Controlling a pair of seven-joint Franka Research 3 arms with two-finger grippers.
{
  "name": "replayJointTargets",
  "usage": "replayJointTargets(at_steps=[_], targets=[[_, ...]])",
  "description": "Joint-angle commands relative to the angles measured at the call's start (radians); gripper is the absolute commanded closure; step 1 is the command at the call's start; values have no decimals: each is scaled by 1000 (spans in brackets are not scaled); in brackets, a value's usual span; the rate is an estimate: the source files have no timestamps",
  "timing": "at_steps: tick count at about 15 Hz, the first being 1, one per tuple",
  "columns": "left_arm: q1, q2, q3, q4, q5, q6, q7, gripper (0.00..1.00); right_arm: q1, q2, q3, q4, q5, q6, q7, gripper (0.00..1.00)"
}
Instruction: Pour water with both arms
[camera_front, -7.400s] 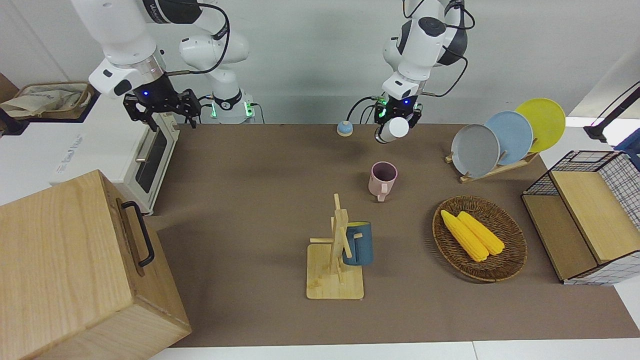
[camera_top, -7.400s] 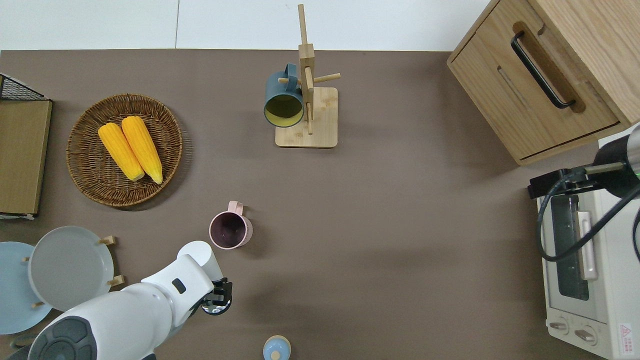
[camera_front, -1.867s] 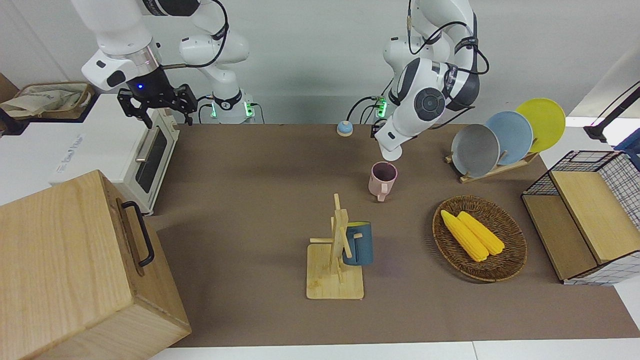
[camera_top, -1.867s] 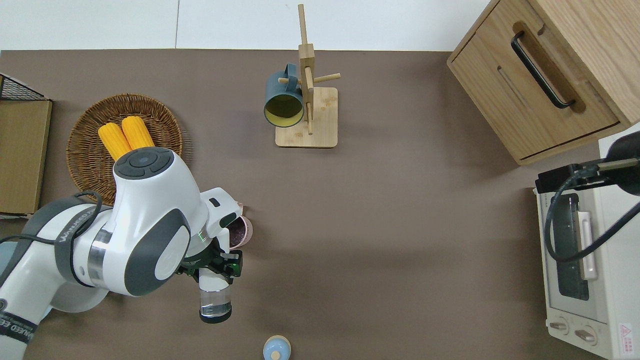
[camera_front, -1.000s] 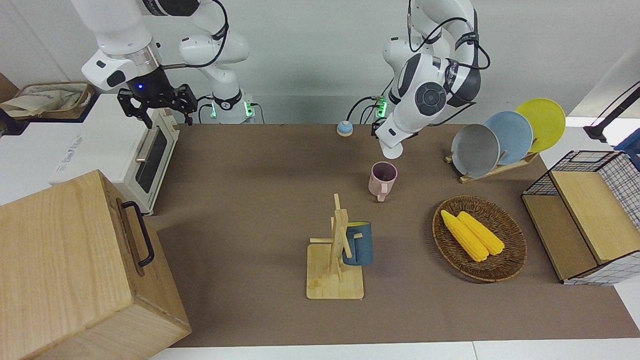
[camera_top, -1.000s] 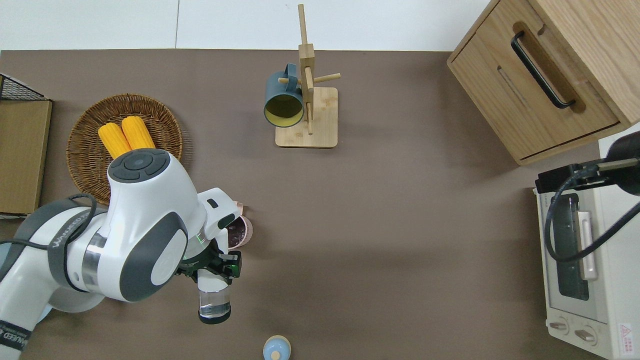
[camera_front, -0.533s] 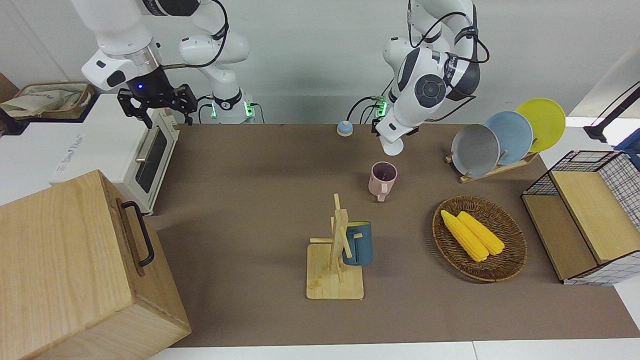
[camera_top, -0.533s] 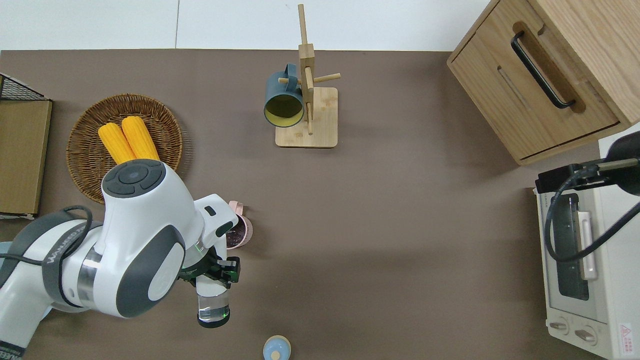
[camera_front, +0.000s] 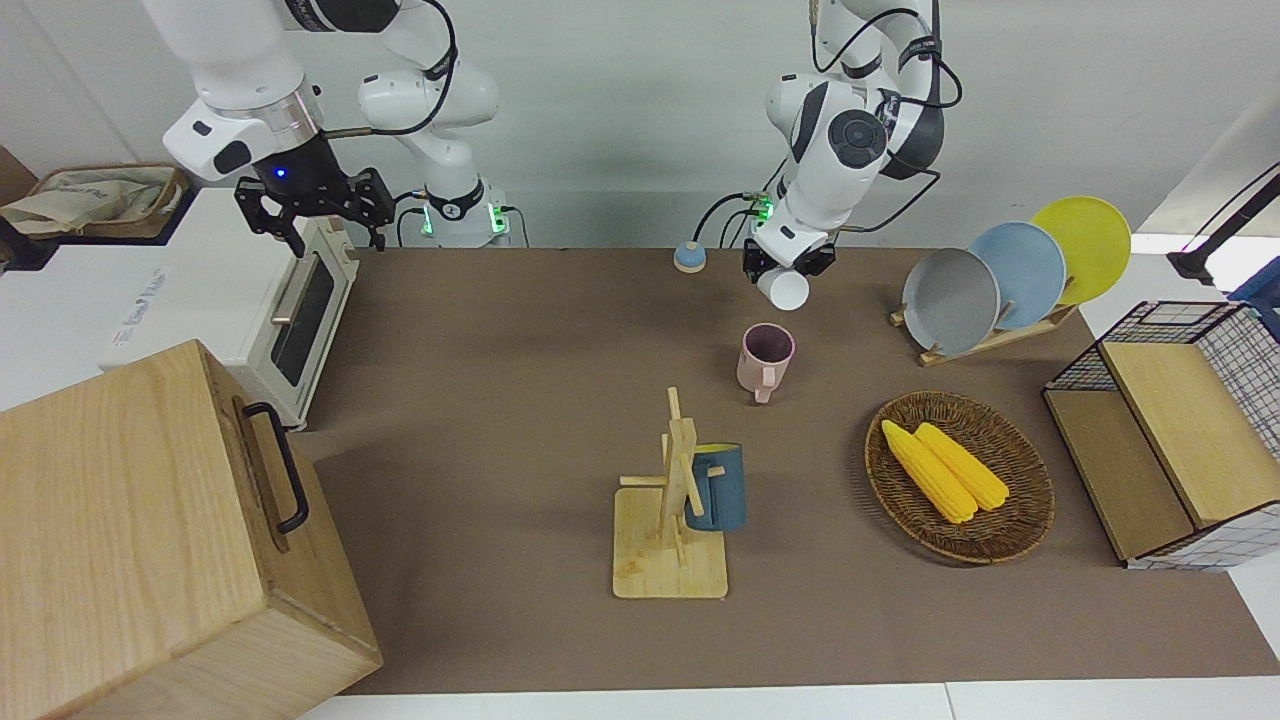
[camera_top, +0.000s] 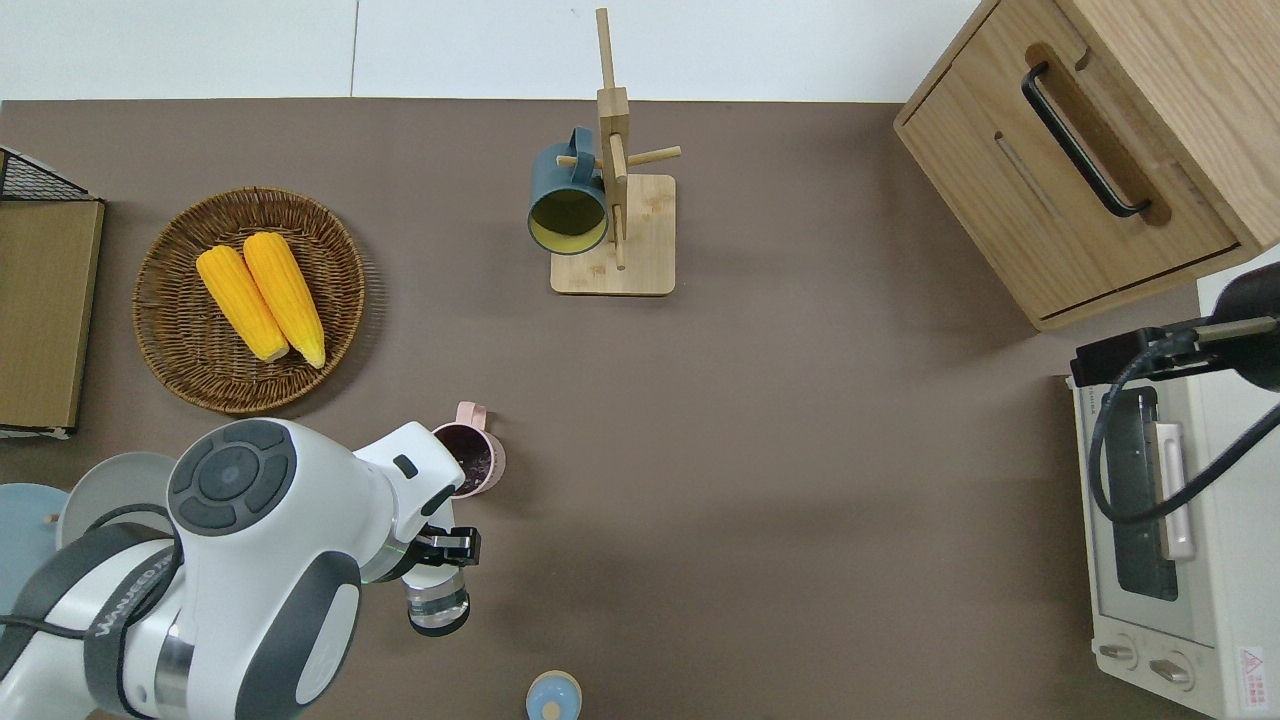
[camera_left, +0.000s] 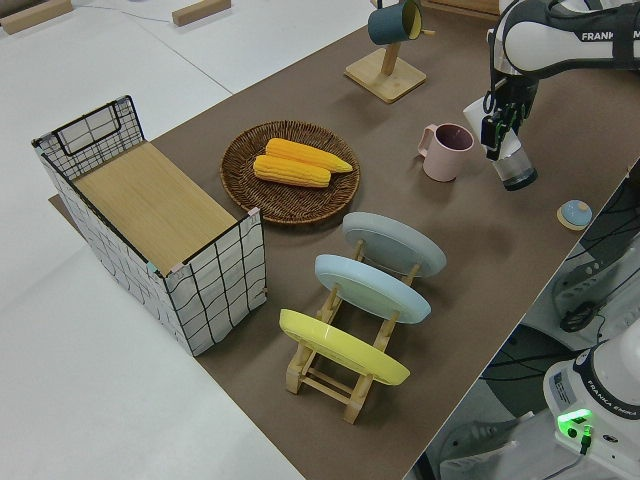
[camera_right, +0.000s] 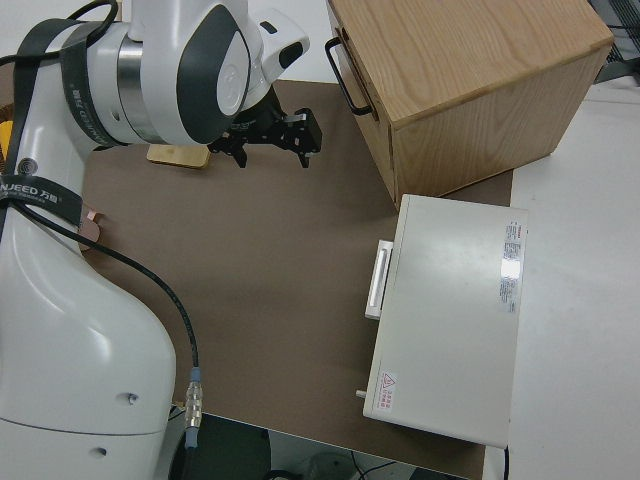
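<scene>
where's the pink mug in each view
Front view: pink mug mid-table, just below the left pincer.
Overhead view: beside the white arm, at.
Left side view: near the top, at.
Right side view: not clearly visible.
Shared landmark: the wicker basket holding corn.

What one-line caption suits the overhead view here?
Left pincer holds a white container with a clear end over the table, nearer the robots than the pink mug; right arm parked.

The left arm (camera_top: 260, 560) hides part of the pink mug's (camera_top: 475, 465) rim.
</scene>
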Motion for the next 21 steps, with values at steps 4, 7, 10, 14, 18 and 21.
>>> replayJointTargets(at_steps=[4,7,10,14,18,21], targets=[[-16,-69,-2,-49,-24,116,-19,1000,2,-3,-1,3,0,1,-13,7],[-7,-129,1,-95,-24,121,-17,1000,2,-3,-1,3,0,1,-13,7],[28,-143,9,-98,-13,144,-19,1000,2,-3,-1,3,0,-1,-13,7],[127,-143,9,-98,28,233,-20,1000,2,-3,-1,3,0,-1,-13,7],[240,-132,10,-92,31,417,-22,1000,2,-3,-1,3,0,1,-13,7],[301,-124,9,-69,80,506,-22,1000,2,-3,-1,3,0,1,-13,7]])
